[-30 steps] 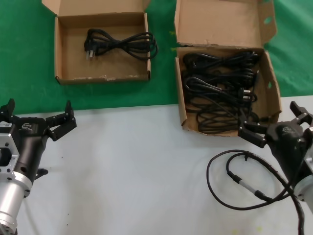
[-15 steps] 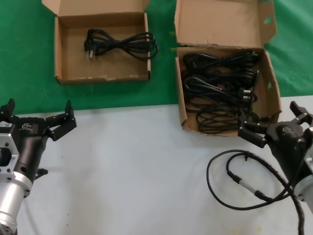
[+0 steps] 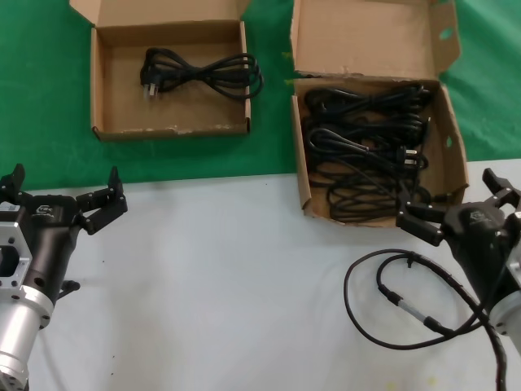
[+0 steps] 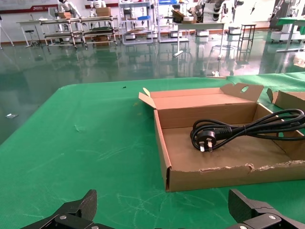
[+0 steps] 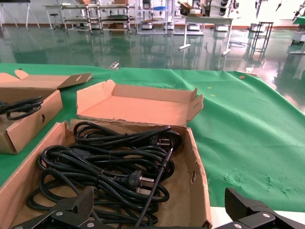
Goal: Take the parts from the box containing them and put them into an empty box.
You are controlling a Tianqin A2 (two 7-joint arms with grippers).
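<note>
Black rubber power cords (image 3: pixel 366 151): tangled heap in deep brown cardboard box (image 3: pixel 453 147); one in shallow brown cardboard box (image 3: pixel 96 81).
Right gripper (image 3: pixel 452 208): released, empty, at deep box's front wall.
Left gripper (image 3: pixel 61 195): released, idle over counter (image 3: pixel 228 285).
Risk: interlaced loops drag neighbours out; thin black cable (image 3: pixel 391 297) nearby may snag.

I get even, bright overhead light across the head view; the white bench (image 3: pixel 244 285) reads clean with no hot spots, and the thin cable (image 3: pixel 399 301) at 5 o'clock throws only a faint, soft shadow. The smaller box (image 3: pixel 102 81) at 11 o'clock shades its own floor along the near walls. The power cords (image 3: pixel 362 155) in the larger box (image 3: pixel 452 142) form one dark tangle, but I can make out separate loops and plugs. In both wrist views the polished floor behind shows strong glare and reflections toward 12 o'clock, and the far background goes soft. Each end effector's fingers (image 4: pixel 71 214) sit dark at 6 o'clock, slightly stretched by the lens.
</note>
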